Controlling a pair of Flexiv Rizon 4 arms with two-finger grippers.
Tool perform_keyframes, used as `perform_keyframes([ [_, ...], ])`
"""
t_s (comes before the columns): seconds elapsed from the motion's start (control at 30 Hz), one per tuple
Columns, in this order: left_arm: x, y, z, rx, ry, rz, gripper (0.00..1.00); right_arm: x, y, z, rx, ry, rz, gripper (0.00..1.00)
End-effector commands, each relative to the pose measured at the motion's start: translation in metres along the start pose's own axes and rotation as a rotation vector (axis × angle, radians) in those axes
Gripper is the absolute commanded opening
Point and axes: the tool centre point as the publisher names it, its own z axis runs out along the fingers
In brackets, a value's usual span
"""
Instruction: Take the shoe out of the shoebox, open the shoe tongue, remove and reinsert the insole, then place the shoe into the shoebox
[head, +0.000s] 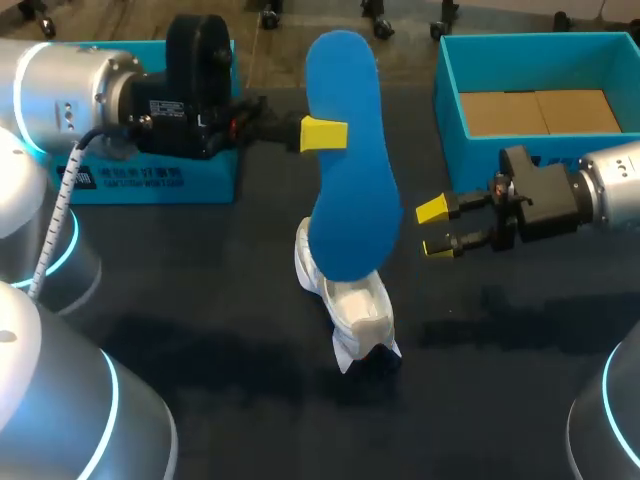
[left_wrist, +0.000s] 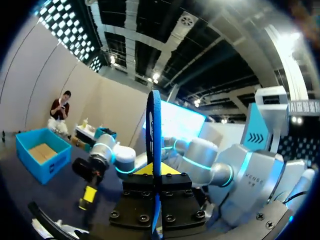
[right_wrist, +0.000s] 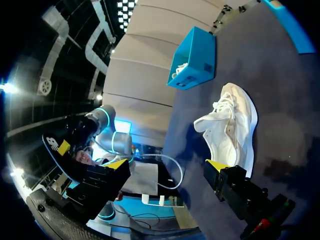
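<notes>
One blue insole (head: 345, 160) sat clamped upright between left jaws. Right jaws stood wide, held nothing. One white shoe (head: 360, 310) sat on desk (head: 250, 400) ahead of them. Two shoeboxes: left shoebox (head: 150, 185), right shoebox (head: 450, 100), one beside each arm.

We found the insole (head: 345, 150) to be matt blue foam and the shoe (head: 362, 312) white cloth with smooth panels. The shoebox (head: 480, 148) was matt blue cardboard with a plain brown floor, and the table (head: 230, 350) wore dark matt cloth.

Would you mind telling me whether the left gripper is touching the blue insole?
Touching. The left wrist view shows the blue insole edge-on, clamped from both sides between the fingers of the left gripper.
</notes>
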Motion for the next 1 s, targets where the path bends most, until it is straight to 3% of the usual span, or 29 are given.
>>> perform_keyframes([
  [0.03,-0.004,0.003,-0.012,-0.050,-0.060,0.265,0.00,0.000,0.000,0.001,-0.002,-0.002,0.000,1.00],
  [0.37,-0.012,0.013,-0.039,-0.111,-0.046,0.753,0.00,0.000,0.000,0.001,-0.002,-0.002,0.000,1.00],
  [0.57,-0.016,0.029,-0.046,-0.057,-0.065,0.788,0.00,0.000,0.000,0.001,-0.002,-0.002,0.000,1.00],
  [0.6,-0.016,0.033,-0.047,0.000,-0.094,0.724,0.00,0.000,0.000,0.001,-0.002,-0.002,0.000,1.00],
  [1.0,-0.016,0.033,-0.047,0.000,-0.094,0.724,0.00,0.000,0.000,0.001,-0.002,-0.002,0.000,1.00],
])
